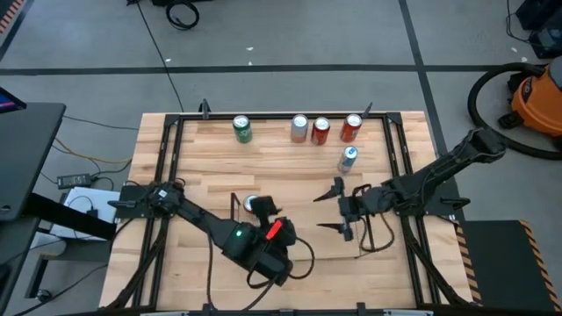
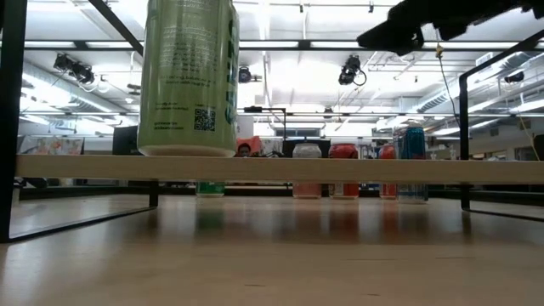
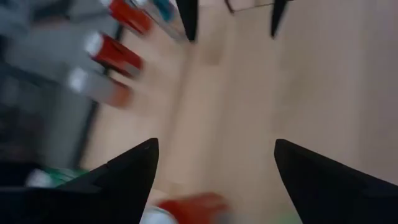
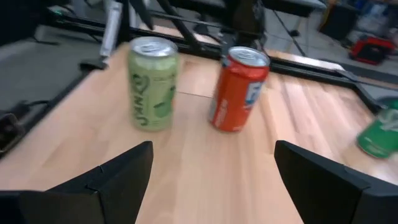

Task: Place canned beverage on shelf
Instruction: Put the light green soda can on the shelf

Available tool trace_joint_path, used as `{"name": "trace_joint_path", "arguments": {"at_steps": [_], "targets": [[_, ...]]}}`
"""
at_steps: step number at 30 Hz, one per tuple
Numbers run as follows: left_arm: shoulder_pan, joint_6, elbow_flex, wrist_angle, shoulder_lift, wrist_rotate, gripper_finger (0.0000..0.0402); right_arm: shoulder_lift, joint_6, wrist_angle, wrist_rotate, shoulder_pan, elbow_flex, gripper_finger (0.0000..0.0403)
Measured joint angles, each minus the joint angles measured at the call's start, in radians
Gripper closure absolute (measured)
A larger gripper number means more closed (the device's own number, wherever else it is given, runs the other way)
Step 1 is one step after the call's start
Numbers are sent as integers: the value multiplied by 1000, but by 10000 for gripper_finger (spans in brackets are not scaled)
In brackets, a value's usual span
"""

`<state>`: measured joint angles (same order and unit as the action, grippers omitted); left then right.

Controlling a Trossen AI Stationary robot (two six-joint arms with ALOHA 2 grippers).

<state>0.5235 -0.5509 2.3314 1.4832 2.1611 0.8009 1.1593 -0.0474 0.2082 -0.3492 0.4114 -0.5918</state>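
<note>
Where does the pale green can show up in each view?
High view: pale green can, hidden under the left arm.
Low view: large, upper left, standing on the shelf floor.
Left wrist view: not identifiable.
Right wrist view: left of centre, beside a red can.
Shared landmark: the far row of cans.

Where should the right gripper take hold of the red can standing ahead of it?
Around the mid-wall of the red can, coming in level from where the open right gripper faces it. It stands upright and round-sided, clear of the light green can beside it.
</note>
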Motion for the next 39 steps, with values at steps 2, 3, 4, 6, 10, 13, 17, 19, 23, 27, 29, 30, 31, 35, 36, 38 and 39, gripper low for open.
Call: {"name": "trace_joint_path", "arguments": {"at_steps": [2, 3, 4, 6, 10, 13, 17, 19, 23, 27, 29, 30, 31, 35, 36, 38, 39], "targets": [[-18, 110, 0, 18, -7, 35, 76, 33, 3, -49, -34, -5, -44, 56], [-29, 169, 0, 16, -10, 40, 78, 44, 9, -100, -62, -9, -72, 56], [-40, 225, 0, 15, -17, 44, 80, 55, 25, -162, -95, -15, -106, 56], [-67, 316, -1, 16, -31, 54, 85, 62, 85, -303, -154, -44, -177, 56], [-112, 448, 0, -10, -52, 74, 98, 64, 205, -557, -162, -104, -288, 56], [-131, 513, 0, -24, -64, 75, 110, 48, 254, -610, -118, -121, -313, 56], [-143, 526, 0, 1, -72, 43, 127, 38, 285, -601, -79, -99, -313, 56], [-142, 529, 0, 13, -72, 26, 135, 40, 291, -594, -92, -81, -312, 56], [-130, 542, -1, 38, -76, 18, 152, 91, 280, -500, -100, -45, -312, 56], [-124, 546, -1, 52, -102, 10, 167, 150, 252, -402, -85, -34, -314, 56], [-125, 557, -1, 62, -118, -1, 172, 182, 249, -410, -76, -39, -337, 56], [-125, 565, 0, 58, -123, -7, 174, 200, 248, -418, -77, -41, -357, 56], [-125, 569, -2, 59, -133, -10, 176, 215, 246, -428, -77, -42, -381, 56], [-121, 580, -32, 51, -170, -31, 183, 267, 232, -479, -92, -38, -472, 56], [-120, 582, -46, 47, -182, -33, 184, 279, 230, -478, -92, -34, -490, 56], [-115, 584, -96, 44, -216, -36, 188, 300, 229, -478, -97, -22, -521, 56], [-111, 585, -127, 38, -235, -37, 189, 314, 228, -473, -100, -15, -538, 56]]}}
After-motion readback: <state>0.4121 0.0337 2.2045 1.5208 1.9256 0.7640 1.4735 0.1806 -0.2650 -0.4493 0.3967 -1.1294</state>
